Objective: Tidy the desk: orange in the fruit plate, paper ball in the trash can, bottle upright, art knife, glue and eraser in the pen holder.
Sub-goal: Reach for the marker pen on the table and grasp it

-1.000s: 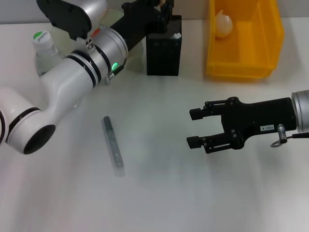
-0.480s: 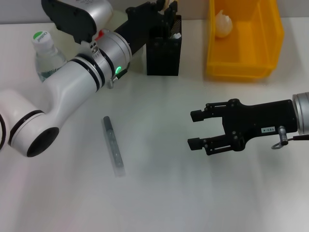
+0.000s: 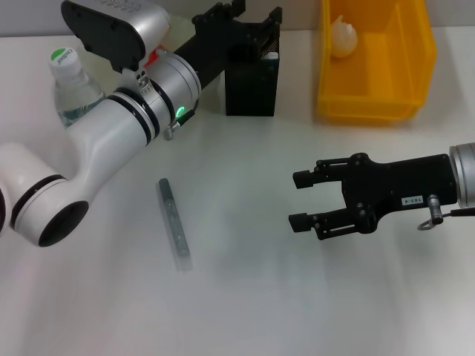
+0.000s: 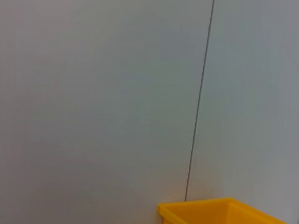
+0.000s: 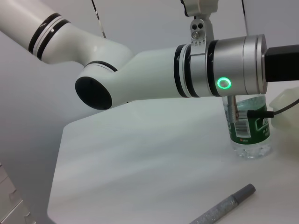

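The desk (image 3: 245, 297) is a plain white tabletop, bare across most of its near half, and behind it the left wrist view shows a pale grey wall (image 4: 93, 93) with one thin vertical seam.

The left gripper (image 3: 249, 26) reaches over the top of the pen holder (image 3: 252, 85), the black mesh box at the back of the desk; its fingers stand apart with nothing visible between them. The right gripper (image 3: 300, 199) hovers above the open desk on the right, jaws set wide and empty, pointing toward the middle.

The bottle (image 3: 70, 85) stands upright at the back left, its white cap up (the right wrist view shows its green label behind the left arm). The trash can (image 3: 371, 104), the yellow bin, sits at the back right, beside the pen holder, with the paper ball (image 3: 343, 37) lying in its far corner. A slim grey art knife (image 3: 174, 224) lies flat on the desk in front of the left arm, well apart from both grippers. Behind the left arm a pale edge of the fruit plate (image 5: 287, 100) shows, mostly hidden.
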Tool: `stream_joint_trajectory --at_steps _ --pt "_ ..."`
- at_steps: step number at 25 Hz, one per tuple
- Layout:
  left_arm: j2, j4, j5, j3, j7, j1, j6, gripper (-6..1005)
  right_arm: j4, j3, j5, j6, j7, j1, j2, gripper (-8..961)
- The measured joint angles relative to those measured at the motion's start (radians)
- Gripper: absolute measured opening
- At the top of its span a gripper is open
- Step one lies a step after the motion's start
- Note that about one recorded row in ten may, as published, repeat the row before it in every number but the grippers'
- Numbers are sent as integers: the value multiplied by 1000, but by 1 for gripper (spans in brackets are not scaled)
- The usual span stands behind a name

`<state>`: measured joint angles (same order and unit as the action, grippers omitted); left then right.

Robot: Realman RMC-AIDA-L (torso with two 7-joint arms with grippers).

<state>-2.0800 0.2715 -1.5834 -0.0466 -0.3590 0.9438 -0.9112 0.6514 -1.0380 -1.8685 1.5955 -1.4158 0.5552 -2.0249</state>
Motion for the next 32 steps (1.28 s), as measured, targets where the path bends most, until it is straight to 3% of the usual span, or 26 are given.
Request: stream_joint_trajectory --at_steps 6,9,12,15,19,20,22,25,32 --pt "4 -1 -40 0 -64 -17 -62 697 -1 0 -1 0 0 0 0 775" --pt "10 -39 -154 -1 -209 -41 -151 805 0 3 -1 0 0 0 0 775" --pt "12 -158 -333 -6 -420 -86 -329 822 1 7 -1 2 0 0 0 775" --pt "12 -266 -451 -7 -536 -143 -530 838 4 8 -1 3 0 0 0 776" --pt "13 -388 -542 -12 -622 -186 -689 860 6 9 2 7 0 0 0 776" --pt "14 -482 -598 -32 -697 -208 -775 866 7 9 3 8 -2 0 0 776" --pt "15 -520 -610 -54 -724 -217 -800 866 8 10 7 11 -6 1 1 776" --pt "16 -678 -618 -184 -812 -265 -874 865 8 17 9 11 -9 2 1 776" --pt "19 -857 -616 -312 -846 -306 -931 863 8 31 9 14 -49 1 5 776"
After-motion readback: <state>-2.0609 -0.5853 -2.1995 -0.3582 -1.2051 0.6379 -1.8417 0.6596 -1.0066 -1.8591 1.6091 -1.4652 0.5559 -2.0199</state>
